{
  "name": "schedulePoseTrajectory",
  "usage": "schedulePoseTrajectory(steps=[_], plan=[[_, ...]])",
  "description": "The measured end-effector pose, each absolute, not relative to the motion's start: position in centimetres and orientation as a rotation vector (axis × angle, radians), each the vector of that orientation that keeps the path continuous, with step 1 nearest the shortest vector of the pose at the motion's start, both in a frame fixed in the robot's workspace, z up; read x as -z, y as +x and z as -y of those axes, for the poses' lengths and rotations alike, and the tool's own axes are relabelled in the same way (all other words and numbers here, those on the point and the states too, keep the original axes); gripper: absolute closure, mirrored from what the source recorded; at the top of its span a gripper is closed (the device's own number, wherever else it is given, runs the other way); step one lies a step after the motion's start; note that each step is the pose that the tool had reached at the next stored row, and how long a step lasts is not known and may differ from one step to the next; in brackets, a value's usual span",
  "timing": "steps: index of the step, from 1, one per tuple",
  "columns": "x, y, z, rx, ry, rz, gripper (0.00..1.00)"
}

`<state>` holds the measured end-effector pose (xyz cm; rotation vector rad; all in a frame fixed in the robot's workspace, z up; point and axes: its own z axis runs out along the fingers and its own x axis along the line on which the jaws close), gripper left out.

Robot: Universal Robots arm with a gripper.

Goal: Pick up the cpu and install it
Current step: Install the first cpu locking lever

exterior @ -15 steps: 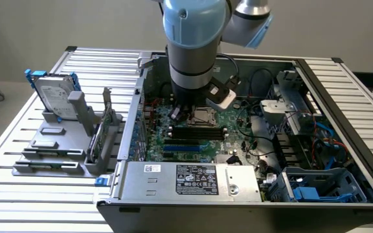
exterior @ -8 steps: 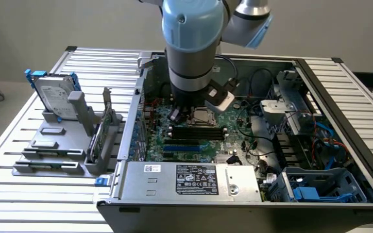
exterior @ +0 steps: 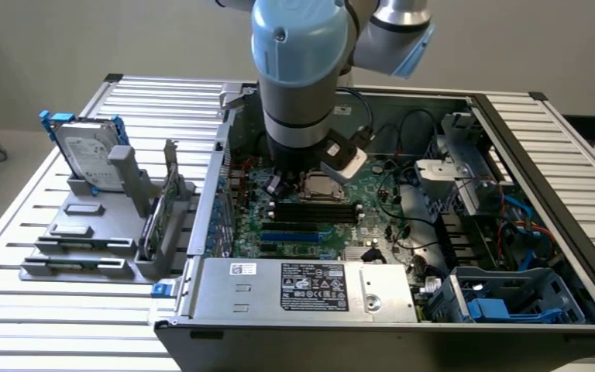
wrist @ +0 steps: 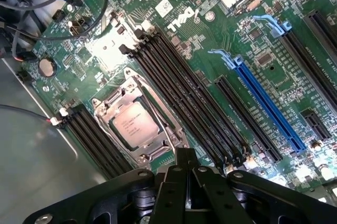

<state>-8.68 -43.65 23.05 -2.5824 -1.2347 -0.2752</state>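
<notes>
Now | fingers [wrist: 185, 167] closed, empty | cpu [wrist: 136, 124] seated in socket [wrist: 138, 122]

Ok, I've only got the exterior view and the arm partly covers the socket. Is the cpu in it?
Observer: Yes, the wrist view shows the cpu lying flat inside the metal-framed socket.
Operator: Is the gripper holding anything?
Observer: No, the gripper is shut with nothing in it.
Operator: Which face is up?
Observer: The silver top, with printed lettering.
</notes>
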Motion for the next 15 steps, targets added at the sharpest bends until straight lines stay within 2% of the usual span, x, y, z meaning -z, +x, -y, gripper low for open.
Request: schedulePoseTrajectory(steps=[15], plan=[[-21.9, -9.0, 42.9, 0.276, -2.581, 1.234, 0.89]])
